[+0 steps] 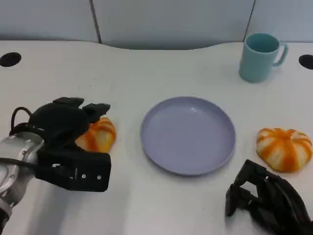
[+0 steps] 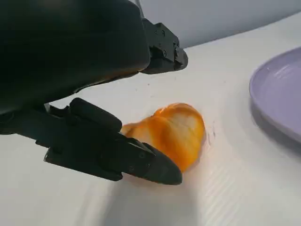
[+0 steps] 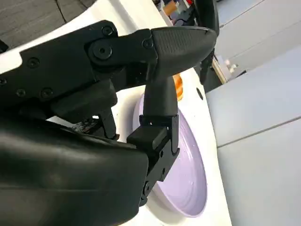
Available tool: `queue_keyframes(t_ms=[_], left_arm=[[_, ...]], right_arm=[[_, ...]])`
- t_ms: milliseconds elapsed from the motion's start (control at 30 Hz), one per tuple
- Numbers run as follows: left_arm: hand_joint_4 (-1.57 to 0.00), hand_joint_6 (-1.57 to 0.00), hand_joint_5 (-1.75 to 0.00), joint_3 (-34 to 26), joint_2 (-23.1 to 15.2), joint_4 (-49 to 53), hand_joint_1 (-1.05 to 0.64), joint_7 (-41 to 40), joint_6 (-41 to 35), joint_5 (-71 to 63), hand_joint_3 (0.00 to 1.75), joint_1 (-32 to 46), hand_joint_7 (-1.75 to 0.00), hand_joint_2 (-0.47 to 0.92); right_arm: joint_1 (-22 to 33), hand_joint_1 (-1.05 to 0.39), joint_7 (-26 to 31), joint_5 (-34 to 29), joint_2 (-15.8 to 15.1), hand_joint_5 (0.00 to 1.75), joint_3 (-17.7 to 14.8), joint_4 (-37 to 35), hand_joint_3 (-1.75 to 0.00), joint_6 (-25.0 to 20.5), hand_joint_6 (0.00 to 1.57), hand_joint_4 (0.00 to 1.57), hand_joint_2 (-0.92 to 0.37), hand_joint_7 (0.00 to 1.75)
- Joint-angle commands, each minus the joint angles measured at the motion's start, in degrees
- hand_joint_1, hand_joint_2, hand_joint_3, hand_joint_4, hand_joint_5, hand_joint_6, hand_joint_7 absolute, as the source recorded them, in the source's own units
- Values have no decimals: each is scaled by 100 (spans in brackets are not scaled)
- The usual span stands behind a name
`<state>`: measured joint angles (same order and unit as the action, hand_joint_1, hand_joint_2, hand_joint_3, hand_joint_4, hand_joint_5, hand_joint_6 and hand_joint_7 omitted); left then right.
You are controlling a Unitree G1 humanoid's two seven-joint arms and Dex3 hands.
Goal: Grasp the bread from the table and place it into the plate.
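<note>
An orange-and-white striped bread [image 1: 99, 135] lies on the white table left of the lilac plate [image 1: 188, 134]. My left hand [image 1: 63, 132] reaches over that bread from the left with its fingers spread. In the left wrist view the bread [image 2: 176, 132] sits on the table between the fingers [image 2: 162, 49] above it and the thumb [image 2: 117, 153] at its near side, which is not closed on it. The plate's rim [image 2: 277, 89] lies beyond. A second striped bread [image 1: 284, 148] lies right of the plate. My right hand [image 1: 266, 200] hovers near the front edge, holding nothing.
A teal mug [image 1: 259, 56] stands at the back right of the table. Two dark round holes [image 1: 10, 59] sit at the table's far corners. In the right wrist view the plate [image 3: 188, 174] lies beyond my right hand [image 3: 94, 94].
</note>
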<state>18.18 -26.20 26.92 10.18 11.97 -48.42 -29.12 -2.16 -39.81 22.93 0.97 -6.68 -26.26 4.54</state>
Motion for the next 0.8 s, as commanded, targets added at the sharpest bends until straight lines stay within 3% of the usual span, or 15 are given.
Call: queue_keyframes(t_ms=[33, 100, 167, 233, 633, 800], left_arm=[[0, -10, -6, 105, -148, 134, -71, -124, -26, 103, 0, -37, 0, 89], [0, -10, -6, 139, -165, 143, -71, -141, -34, 133, 0, -47, 0, 89], [0, -10, -7, 418, 456, 1581, -68, -213, -431, 41, 0, -811, 0, 87], [0, -10, -7, 589, 746, 2369, -67, -315, -575, 35, 0, -1225, 0, 86], [-1, -10, -7, 929, 817, 3162, -66, -698, -391, 294, 0, -1617, 0, 85], [-1, -11, -6, 947, 1161, 4208, -61, -546, -528, 513, 0, -2110, -1, 87]], right_arm=[[15, -61, -14, 35, -84, 175, -57, 65, -34, 52, 62, 69, -92, 145], [15, -61, -14, 36, -84, 175, -56, 65, -34, 52, 62, 69, -92, 145], [98, -60, 18, 59, -74, 175, -62, 181, -34, 17, 61, 68, -92, 146], [138, -60, 35, 70, -70, 175, -61, 240, -34, -4, 61, 68, -92, 147], [157, -59, 50, 71, -70, 175, -54, 282, -35, -28, 60, 68, -92, 149], [230, -60, 100, 60, -59, 175, -46, 391, -34, -43, 61, 70, -92, 150]])
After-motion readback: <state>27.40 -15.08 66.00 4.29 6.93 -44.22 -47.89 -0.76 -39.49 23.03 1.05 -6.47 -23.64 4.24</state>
